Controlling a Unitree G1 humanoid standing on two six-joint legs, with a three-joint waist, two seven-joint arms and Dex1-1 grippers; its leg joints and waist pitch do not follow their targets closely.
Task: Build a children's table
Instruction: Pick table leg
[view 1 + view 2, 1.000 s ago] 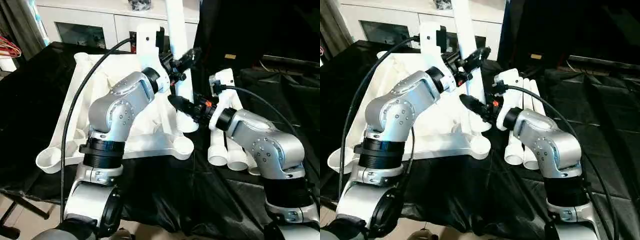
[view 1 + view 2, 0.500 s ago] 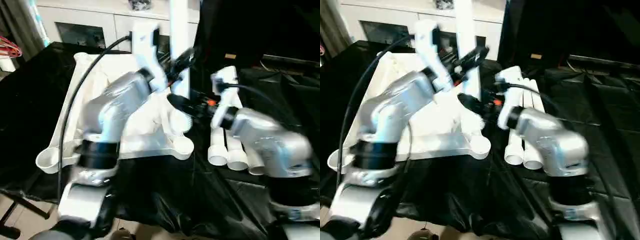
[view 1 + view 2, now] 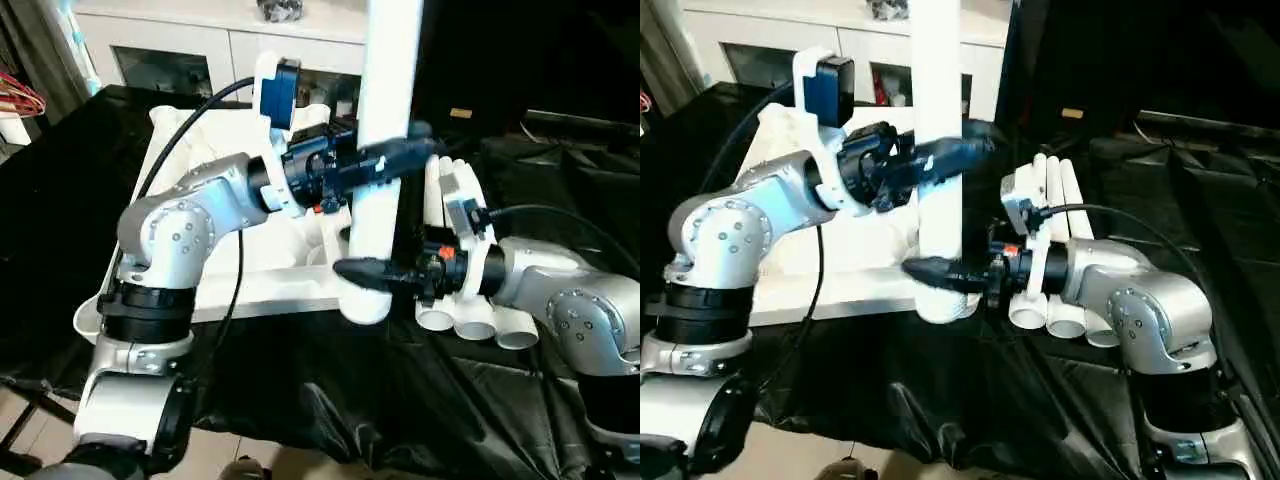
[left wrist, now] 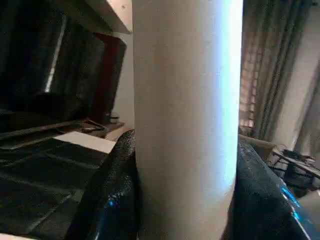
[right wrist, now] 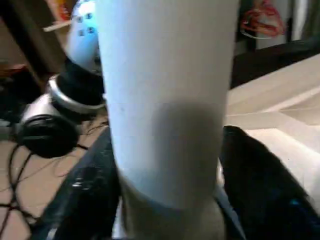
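White plastic dominates the left eye view: one long tapered leg (image 3: 380, 150) stands upright, its long axis vertical, held by both arms over the near edge of the upturned tabletop (image 3: 200, 210), which lies ribbed side up on a black-draped table (image 3: 330, 400). The left claw (image 3: 395, 158) is clamped on the leg about midway up its visible length; the right claw (image 3: 362, 270) is clamped lower, just above the leg's wide bottom end. Three more legs (image 3: 470, 300) lie side by side on the cloth beside the right forearm, open ends toward the camera. A white cabinet (image 3: 200, 45) with glass doors stands behind.

From the right eye view the same grip reads plainly: left claw (image 3: 955, 152) above, right claw (image 3: 930, 270) below, the leg's foot hanging at the tabletop's near edge (image 3: 830, 300). Whether it sits in a corner socket or hangs just beside one cannot be told, since the leg itself hides the spot. Seating it will likely turn on keeping that vertical axis straight over the socket, and the right claw, nearer the foot, seems best placed to steer.

Along the left wrist view, black fingers (image 4: 110, 200) press either side of the white tube (image 4: 185, 115).

Along the right wrist view, black fingers (image 5: 250, 175) flank the leg (image 5: 165, 100) just above its rim.
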